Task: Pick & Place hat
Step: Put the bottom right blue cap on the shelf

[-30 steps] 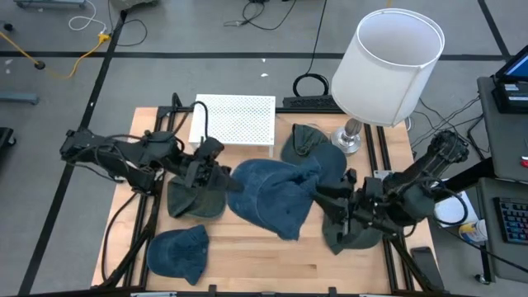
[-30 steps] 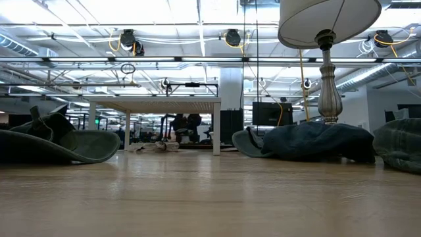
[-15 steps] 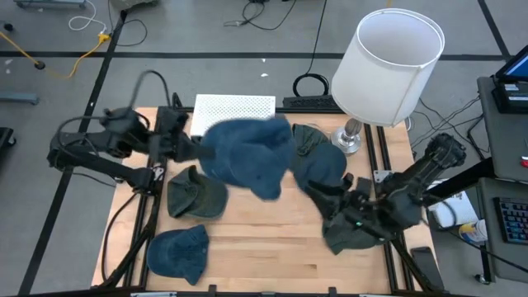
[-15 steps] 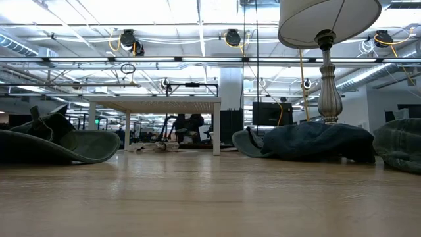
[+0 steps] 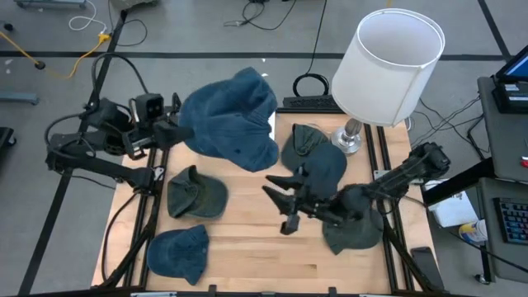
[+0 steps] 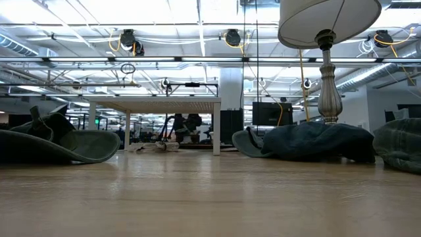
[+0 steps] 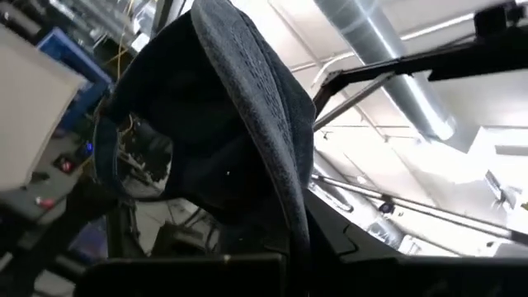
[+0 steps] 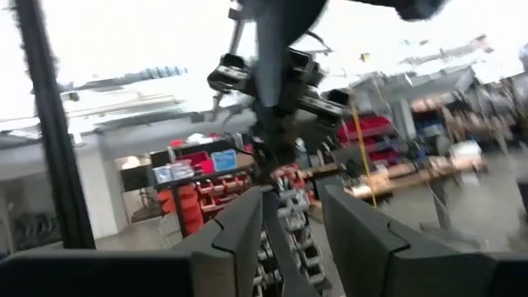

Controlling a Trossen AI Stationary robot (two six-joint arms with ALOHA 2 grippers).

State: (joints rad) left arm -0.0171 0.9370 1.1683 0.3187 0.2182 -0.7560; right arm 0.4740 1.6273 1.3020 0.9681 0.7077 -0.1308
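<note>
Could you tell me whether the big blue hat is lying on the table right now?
No, the high view shows the left gripper shut on the blue hat, holding it up over the white rack's spot.

A white-shaded lamp (image 5: 388, 66) stands at the wooden table's (image 5: 247, 256) far right corner.

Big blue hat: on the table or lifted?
Lifted. The blue hat hangs from the shut left gripper, high above the white rack, clear of the table.
</note>
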